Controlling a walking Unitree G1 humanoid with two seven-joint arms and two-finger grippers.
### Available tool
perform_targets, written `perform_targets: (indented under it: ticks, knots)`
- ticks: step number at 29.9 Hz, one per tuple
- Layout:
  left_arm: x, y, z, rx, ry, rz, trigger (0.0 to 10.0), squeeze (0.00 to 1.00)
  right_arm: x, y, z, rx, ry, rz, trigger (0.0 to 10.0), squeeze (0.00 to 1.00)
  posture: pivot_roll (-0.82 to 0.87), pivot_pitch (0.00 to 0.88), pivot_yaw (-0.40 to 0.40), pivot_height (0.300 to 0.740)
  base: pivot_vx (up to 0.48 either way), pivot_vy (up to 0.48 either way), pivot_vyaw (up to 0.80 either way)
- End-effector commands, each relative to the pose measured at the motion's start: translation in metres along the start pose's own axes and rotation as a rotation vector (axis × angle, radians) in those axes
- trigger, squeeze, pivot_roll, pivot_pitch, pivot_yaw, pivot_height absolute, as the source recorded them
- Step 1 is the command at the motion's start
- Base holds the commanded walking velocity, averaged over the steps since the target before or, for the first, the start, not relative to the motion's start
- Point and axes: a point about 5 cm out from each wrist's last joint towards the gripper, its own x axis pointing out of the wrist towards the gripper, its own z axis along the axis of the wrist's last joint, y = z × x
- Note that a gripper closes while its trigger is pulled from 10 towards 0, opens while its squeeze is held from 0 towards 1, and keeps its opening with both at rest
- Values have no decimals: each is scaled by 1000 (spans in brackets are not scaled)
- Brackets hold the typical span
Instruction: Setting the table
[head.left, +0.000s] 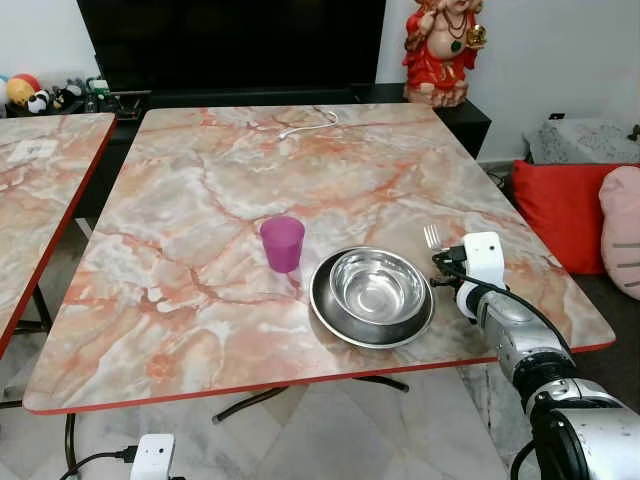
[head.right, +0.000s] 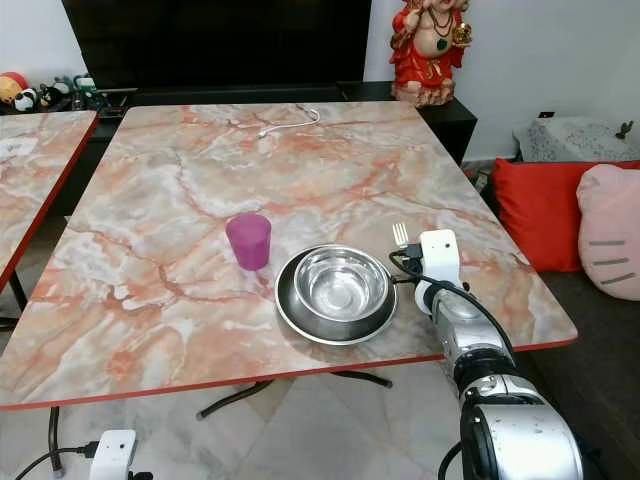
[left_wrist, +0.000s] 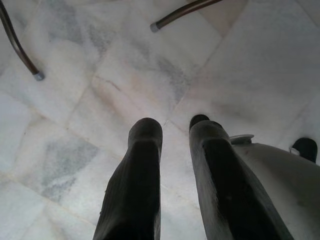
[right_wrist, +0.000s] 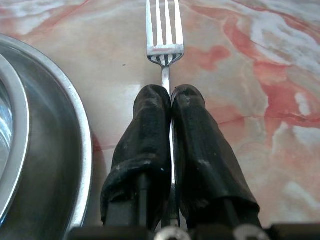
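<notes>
Right pincer (right_wrist: 170, 100) clamped on fork (right_wrist: 164, 37), just beside steel plate (head.left: 325, 310); purple cup (head.left: 282, 243) near.

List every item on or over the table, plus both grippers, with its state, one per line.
Cup: purple, upright, on the table beside the plate.
Bowl: steel, upright, empty, nested in the plate.
Plate: steel, flat on the table near its front edge.
Fork: tines forward, handle pinched, beside the plate.
Cable: white, loose at the table's far end.
Right gripper: shut on the fork.
Left gripper: open, empty, over the floor.
</notes>
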Motion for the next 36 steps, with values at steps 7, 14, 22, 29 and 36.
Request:
perform_targets:
  ticks: [7,14,22,29,36]
  knots:
    - [-1,2,-5,20,18,2,10000,0,2,3,4,36,-40,-30,10000,0,96,42,-11,740,0,0,0]
    - [-4,12,-12,29,30,17,10000,0,2,5,3,45,-64,-54,10000,0,120,75,3,740,0,0,0]
    - [-9,23,-25,55,55,27,10000,0,0,-1,14,77,-157,-87,10000,0,119,109,21,740,0,0,0]
    - [-11,24,-28,93,55,13,10000,0,0,-1,14,67,-155,-82,10000,0,125,126,26,740,0,0,0]
    - [-10,24,-24,105,38,7,10000,0,0,0,10,22,-126,-61,10000,0,126,135,23,740,0,0,0]
